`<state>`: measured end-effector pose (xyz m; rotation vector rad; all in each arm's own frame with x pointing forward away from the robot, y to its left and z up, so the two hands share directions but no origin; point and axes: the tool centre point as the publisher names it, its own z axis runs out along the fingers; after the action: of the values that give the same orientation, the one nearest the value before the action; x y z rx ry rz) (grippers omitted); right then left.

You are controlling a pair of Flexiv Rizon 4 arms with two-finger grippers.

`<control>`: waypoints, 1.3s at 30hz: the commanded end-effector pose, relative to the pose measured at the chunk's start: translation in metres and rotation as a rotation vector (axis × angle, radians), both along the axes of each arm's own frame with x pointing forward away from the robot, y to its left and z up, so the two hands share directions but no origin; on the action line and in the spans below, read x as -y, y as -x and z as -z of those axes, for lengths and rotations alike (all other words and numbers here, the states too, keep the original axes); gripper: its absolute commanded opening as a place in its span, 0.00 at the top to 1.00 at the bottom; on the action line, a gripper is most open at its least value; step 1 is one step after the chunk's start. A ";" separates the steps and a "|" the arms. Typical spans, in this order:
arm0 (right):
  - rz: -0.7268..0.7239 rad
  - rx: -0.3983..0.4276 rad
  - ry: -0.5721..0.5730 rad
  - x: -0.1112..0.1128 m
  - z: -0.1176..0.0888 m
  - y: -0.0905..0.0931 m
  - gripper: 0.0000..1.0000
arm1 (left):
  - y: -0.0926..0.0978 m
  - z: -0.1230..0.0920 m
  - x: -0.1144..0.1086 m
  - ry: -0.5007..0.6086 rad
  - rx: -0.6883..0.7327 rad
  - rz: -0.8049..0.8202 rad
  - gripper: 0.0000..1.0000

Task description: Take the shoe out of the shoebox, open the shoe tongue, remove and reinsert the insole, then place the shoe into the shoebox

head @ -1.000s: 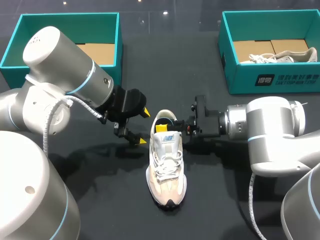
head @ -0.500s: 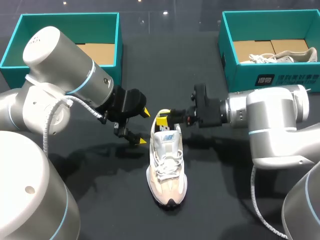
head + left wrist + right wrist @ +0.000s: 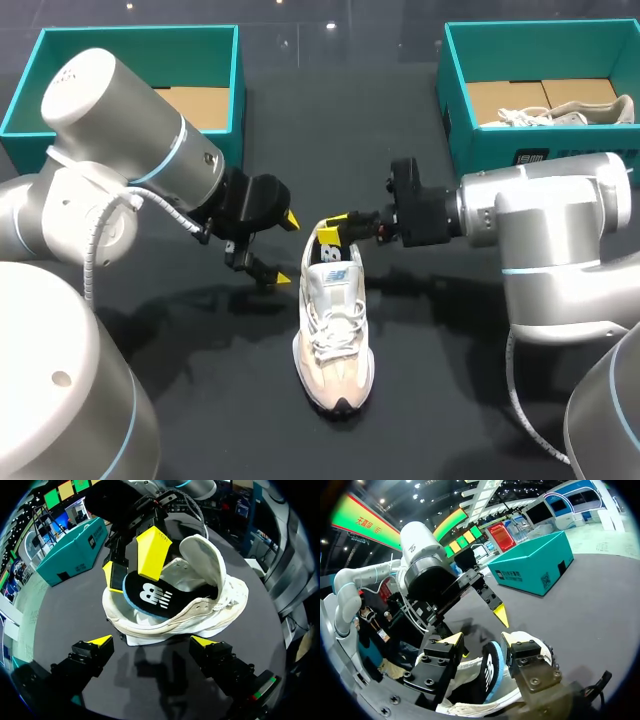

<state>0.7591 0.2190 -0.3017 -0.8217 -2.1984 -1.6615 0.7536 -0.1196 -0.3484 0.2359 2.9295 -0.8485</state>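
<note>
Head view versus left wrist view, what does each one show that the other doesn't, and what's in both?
Only the head view shows the left shoebox and the second shoe in the right shoebox. The left wrist view shows more of the insole, dark face tilted up out of the heel between the fingers of the right gripper. Both show the shoe on the table and the left gripper open beside it.

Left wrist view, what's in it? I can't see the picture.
The right gripper pinches a dark insole, one end raised out of a cream shoe. The left gripper hangs open beside the shoe.
</note>
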 end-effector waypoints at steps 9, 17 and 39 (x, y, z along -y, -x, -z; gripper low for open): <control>0.039 -0.003 0.072 0.018 -0.021 0.003 0.52 | 0.005 -0.010 -0.012 -0.015 0.021 0.047 0.00; 0.078 -0.036 0.121 0.032 -0.028 0.002 0.52 | -0.005 -0.022 -0.038 -0.012 0.030 0.074 0.00; 0.169 -0.235 0.325 0.069 -0.049 -0.008 0.53 | -0.018 -0.058 -0.109 -0.111 0.051 0.161 0.00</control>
<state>0.7709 0.1544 -0.2618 -1.2536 -2.2588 -1.3711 0.7747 -0.0215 -0.3023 0.4919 2.9390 -0.6860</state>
